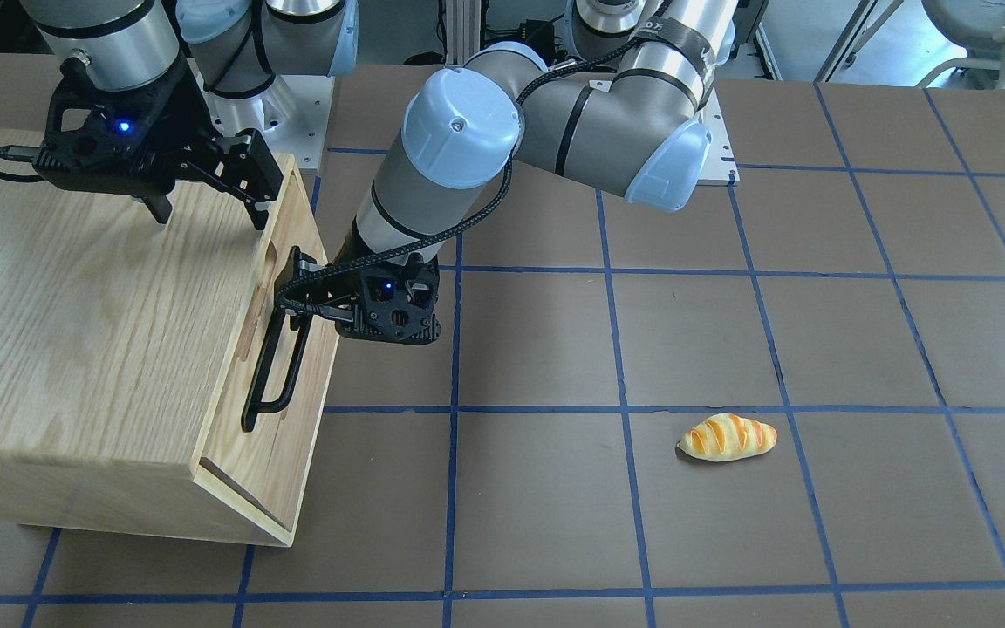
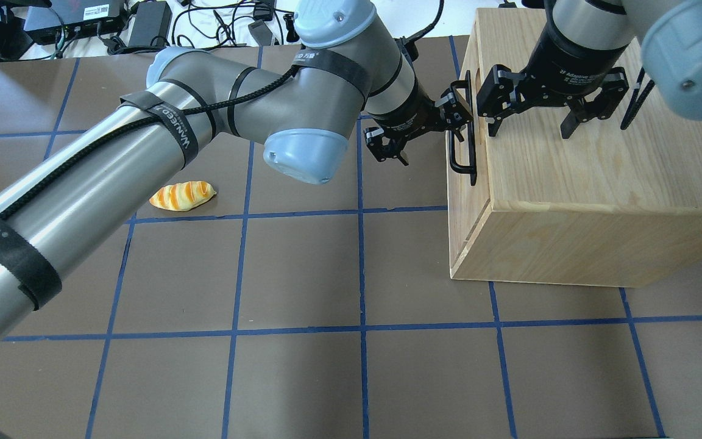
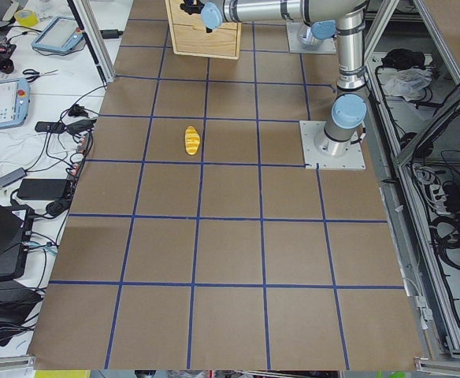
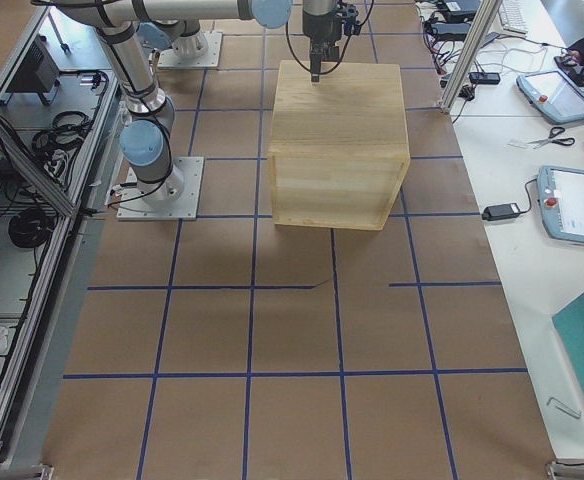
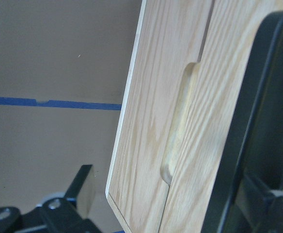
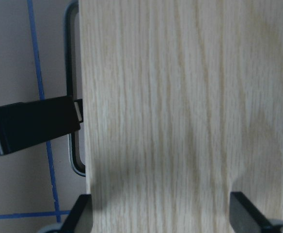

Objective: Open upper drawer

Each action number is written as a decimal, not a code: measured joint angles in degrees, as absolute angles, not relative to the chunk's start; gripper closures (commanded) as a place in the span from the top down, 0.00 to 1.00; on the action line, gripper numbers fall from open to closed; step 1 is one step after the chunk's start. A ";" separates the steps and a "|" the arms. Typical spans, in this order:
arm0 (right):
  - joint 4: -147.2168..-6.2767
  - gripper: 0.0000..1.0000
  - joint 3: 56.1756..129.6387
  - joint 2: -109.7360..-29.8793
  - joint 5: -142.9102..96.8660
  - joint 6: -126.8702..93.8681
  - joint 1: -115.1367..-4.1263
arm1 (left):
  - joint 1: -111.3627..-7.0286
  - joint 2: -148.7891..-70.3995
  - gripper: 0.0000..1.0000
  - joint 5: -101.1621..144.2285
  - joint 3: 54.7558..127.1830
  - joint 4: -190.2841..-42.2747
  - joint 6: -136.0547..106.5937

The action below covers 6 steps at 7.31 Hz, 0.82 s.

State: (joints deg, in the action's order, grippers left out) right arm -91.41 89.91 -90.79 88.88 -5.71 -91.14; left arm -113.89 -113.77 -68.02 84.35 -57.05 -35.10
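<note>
Pale, straight-grained upper drawer [image 2: 479, 192] set high in the front of an oak-grain cabinet [image 1: 75, 305] on the robot's right side of the desk [image 1: 816, 305]. Fitted with a long black metal bar handle [image 2: 473, 158] and a smooth oval finger slot [image 5: 178, 126]. Left pincer [image 2: 430, 131] spread wide, 1 finger at the bar. Right pincer [image 2: 531, 131] spread wide over the cabinet top, near its front edge. Glossy striped bread roll [image 1: 727, 437] well apart on the brown, blue-taped surface.

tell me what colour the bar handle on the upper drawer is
The bar handle is plain black, shown best in the exterior front-facing view.
</note>
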 measured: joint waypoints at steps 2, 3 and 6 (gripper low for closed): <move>-91.41 1.00 89.91 -90.79 88.88 -5.71 -91.14 | -113.84 -114.19 1.00 -68.64 83.13 -57.04 -34.53; -91.41 1.00 89.91 -90.79 88.88 -5.71 -91.14 | -113.83 -114.49 1.00 -69.45 82.74 -57.04 -33.82; -91.41 1.00 89.91 -90.79 88.94 -5.71 -91.14 | -113.82 -115.20 1.00 -70.92 82.46 -57.04 -32.55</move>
